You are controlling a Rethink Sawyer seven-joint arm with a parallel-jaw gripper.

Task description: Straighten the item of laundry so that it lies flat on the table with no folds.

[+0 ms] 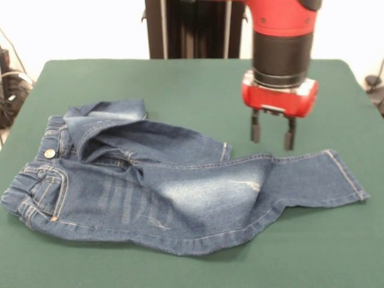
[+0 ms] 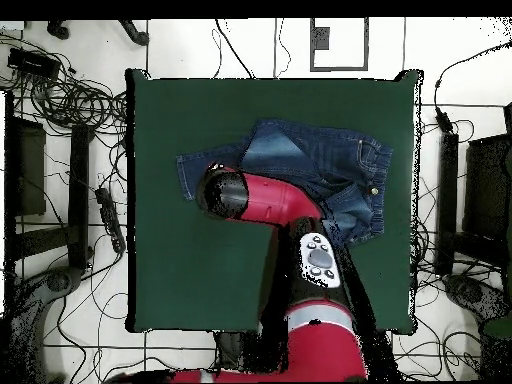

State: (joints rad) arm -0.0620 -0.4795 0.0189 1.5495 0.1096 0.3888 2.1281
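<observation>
The item of laundry (image 1: 180, 192), a pair of blue jeans, lies on the green table (image 1: 180, 78) with its waistband at the left. One leg stretches right to a cuff near the table's right side. The other leg is shorter-looking, bunched and folded over itself behind the waistband. My gripper (image 1: 272, 135) hangs open just above the table behind the long leg, holding nothing and apart from the cloth. In the overhead view the jeans (image 2: 300, 155) lie in the table's (image 2: 170, 270) upper half, and my red arm (image 2: 265, 205) hides the gripper and part of one leg.
Bare green felt surrounds the jeans on all sides. On the floor around the table lie many cables (image 2: 70, 100) and dark stands (image 2: 470, 190).
</observation>
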